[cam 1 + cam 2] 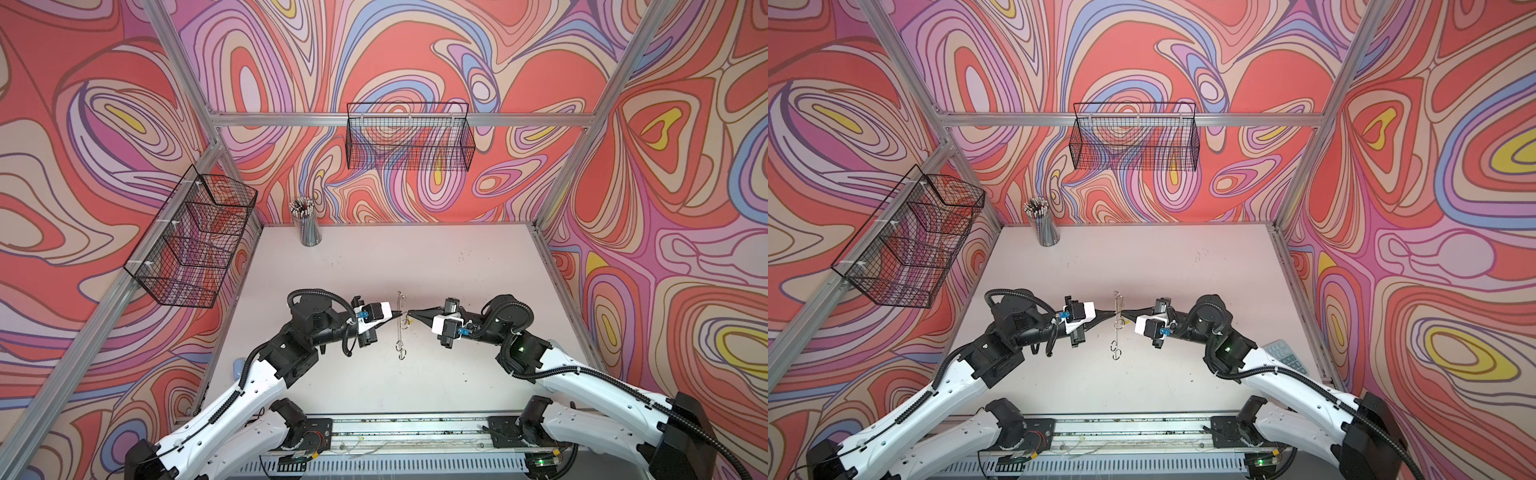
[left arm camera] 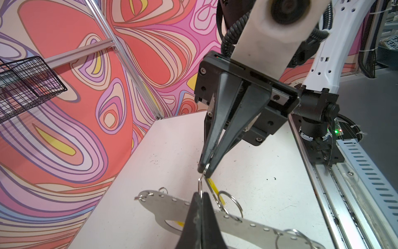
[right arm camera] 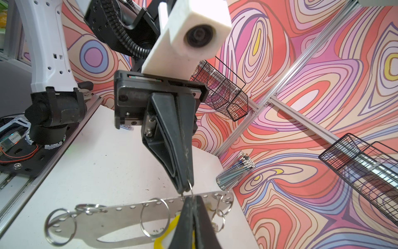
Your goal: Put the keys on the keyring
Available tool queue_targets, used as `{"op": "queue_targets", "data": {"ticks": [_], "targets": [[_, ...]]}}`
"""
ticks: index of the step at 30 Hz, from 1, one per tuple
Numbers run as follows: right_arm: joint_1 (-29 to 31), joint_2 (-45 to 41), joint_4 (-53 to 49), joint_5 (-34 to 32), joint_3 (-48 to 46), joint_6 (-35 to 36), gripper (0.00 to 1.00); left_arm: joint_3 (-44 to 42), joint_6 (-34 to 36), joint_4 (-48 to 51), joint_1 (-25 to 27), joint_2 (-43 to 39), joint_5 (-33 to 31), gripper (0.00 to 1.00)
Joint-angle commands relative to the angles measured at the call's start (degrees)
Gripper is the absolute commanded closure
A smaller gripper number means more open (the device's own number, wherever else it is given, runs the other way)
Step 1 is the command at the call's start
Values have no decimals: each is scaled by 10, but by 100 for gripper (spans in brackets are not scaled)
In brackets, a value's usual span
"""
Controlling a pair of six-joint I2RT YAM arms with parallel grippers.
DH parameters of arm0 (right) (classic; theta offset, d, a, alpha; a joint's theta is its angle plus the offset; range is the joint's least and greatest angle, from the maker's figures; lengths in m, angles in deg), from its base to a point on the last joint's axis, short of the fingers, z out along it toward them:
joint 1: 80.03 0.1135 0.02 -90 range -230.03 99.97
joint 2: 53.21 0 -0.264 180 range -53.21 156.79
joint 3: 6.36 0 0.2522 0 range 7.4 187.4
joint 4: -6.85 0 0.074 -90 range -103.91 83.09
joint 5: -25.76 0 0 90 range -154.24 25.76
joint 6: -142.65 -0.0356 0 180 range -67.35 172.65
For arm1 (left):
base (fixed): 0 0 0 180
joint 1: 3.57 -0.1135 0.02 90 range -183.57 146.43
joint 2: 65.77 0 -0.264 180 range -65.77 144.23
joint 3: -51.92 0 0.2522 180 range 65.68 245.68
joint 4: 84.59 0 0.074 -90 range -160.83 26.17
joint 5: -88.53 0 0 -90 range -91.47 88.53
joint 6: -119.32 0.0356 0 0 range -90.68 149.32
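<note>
The keyring [image 1: 400, 332] is a flat silvery plate with an oval cut-out, standing on edge between my two arms in both top views. Wire rings hang along its holed edge [image 2: 168, 201]. My left gripper [image 1: 397, 312] is shut on one small wire ring [image 2: 201, 185] at that edge. My right gripper [image 1: 410, 312] pinches the same ring from the opposite side, shut, tip to tip with the left [image 3: 184, 190]. A yellow tag [image 2: 213, 186] hangs on the right gripper's side of the plate and shows through the cut-out [image 3: 168, 230]. The keys' metal blades are not clearly visible.
A cup of pencils [image 1: 305, 224] stands at the table's back left. Black wire baskets hang on the back wall [image 1: 409, 137] and the left wall [image 1: 195, 241]. A grey keypad [image 1: 1285, 357] lies by the right arm. The arms' metal rail [image 1: 407, 428] runs along the front.
</note>
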Motion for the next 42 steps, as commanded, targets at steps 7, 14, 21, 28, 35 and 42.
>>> {"op": "queue_targets", "data": {"ticks": [7,14,21,28,35,42], "targets": [[2,10,3,12,3,5,100,21,-2,-15,-2,-2,23,100],[2,15,0,13,6,2,100,21,-2,-17,-2,-3,30,100],[2,17,-3,13,10,0,100,21,2,-15,-2,-4,35,100],[2,21,-7,11,13,-3,100,21,2,-16,-2,-6,42,100],[2,23,-8,10,14,-6,100,19,0,-18,-2,-9,45,100],[2,30,-21,-1,32,-51,100,12,7,-23,-2,-17,35,100]]}}
